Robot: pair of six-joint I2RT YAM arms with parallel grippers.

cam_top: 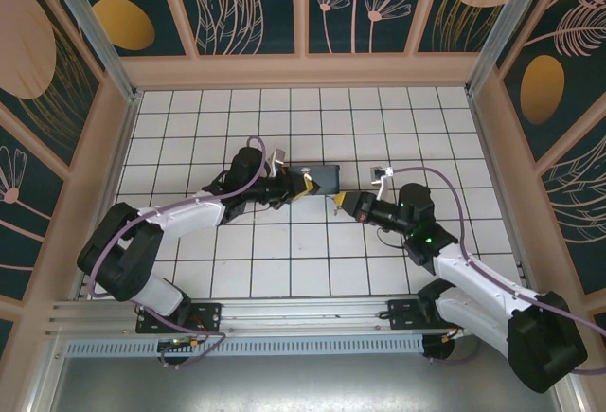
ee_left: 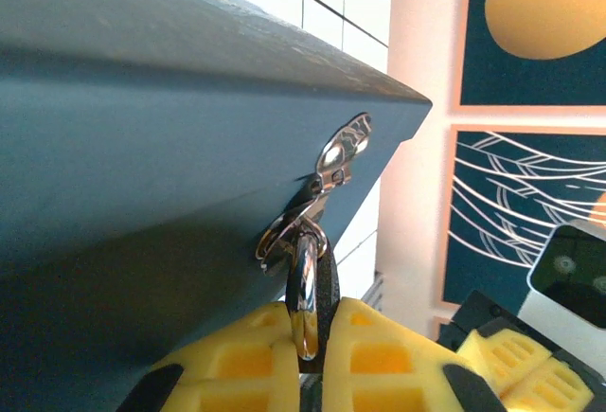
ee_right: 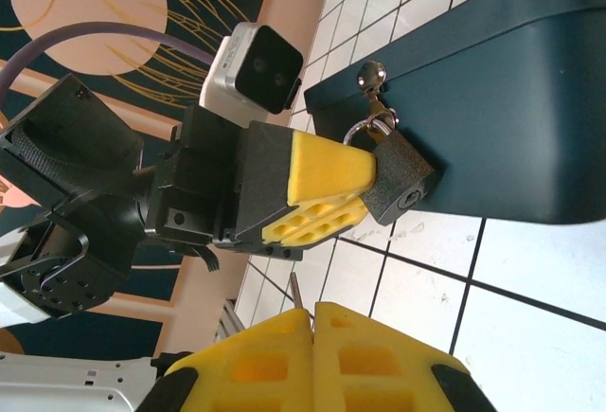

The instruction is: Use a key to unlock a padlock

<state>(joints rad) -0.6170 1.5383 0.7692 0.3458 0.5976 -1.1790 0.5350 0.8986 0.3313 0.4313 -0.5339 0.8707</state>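
On the tiled table [cam_top: 284, 251], contents listed largest first.

1. Left arm [cam_top: 180, 213] and right arm [cam_top: 473, 279]: both reach inward to mid-table.
2. Box [cam_top: 331, 177]: dark blue, lying flat just beyond the two wrists, with a small silver latch [ee_right: 371, 76] on its side.
3. Left gripper [ee_right: 371, 185]: yellow fingers clamped on the padlock, close against the box's side.
4. Right gripper [ee_right: 311, 317]: fingers pressed together on the key, tips pointed toward the padlock and a little apart from it.
5. Padlock [ee_right: 402, 180]: dark body, thin silver shackle hooked through the latch ring (a small round keyhole shows on its end face).
6. Key [ee_right: 296, 289]: a thin brownish stem poking out from between the right gripper's fingers, apart from the padlock.
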